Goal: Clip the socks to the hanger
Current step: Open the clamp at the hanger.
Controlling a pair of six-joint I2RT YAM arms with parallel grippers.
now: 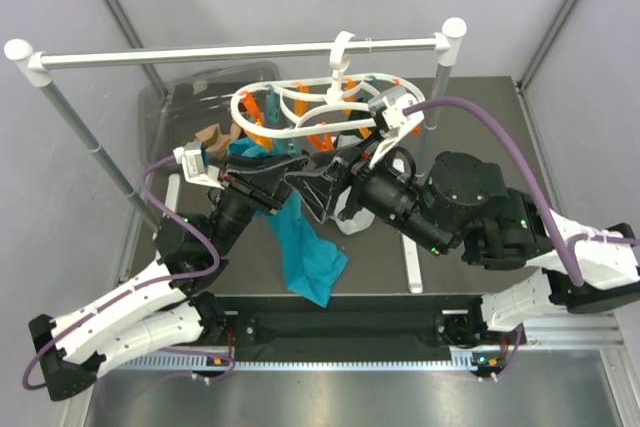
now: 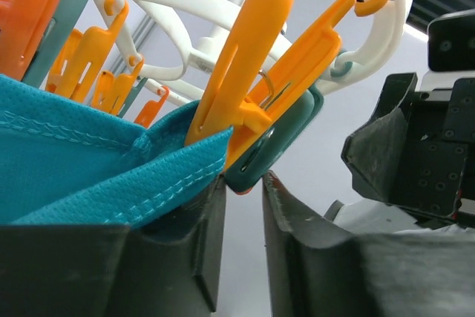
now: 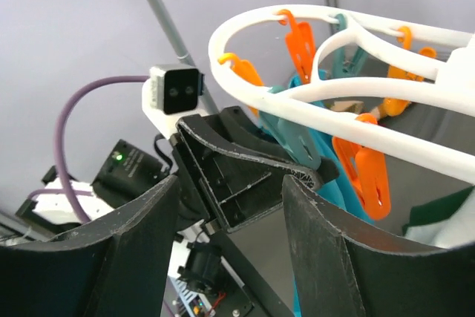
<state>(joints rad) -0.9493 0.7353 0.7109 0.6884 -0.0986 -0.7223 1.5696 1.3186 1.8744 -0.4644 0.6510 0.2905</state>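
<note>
one long white rail (image 1: pixel 240 52) runs across above both grippers. one white hanger (image 1: pixel 243 105) hooks onto it, and its ring spreads right over their fingertips. one teal cloth (image 1: pixel 305 247) hangs from that ring and drops below the two tools.

two grippers sit nose to nose under the ring. the right gripper (image 3: pixel 230 206) has its fingers wide apart with nothing between them. the left gripper (image 2: pixel 243 206) has its fingers close, with a thin gap showing.

i can find one sock (image 1: pixel 212 135), tan, just beyond the left gripper's wrist by the ring's edge. the top view and the right wrist view show it, and i can't tell if it is clipped.

only the left wrist view shows one orange-and-teal clip (image 2: pixel 252 57) with its lower end at the top of the left gripper's gap, and the teal hem lying over one finger. whether the fingers pinch that clip, i can't tell. the right wrist view shows at least four orange clips.
</note>
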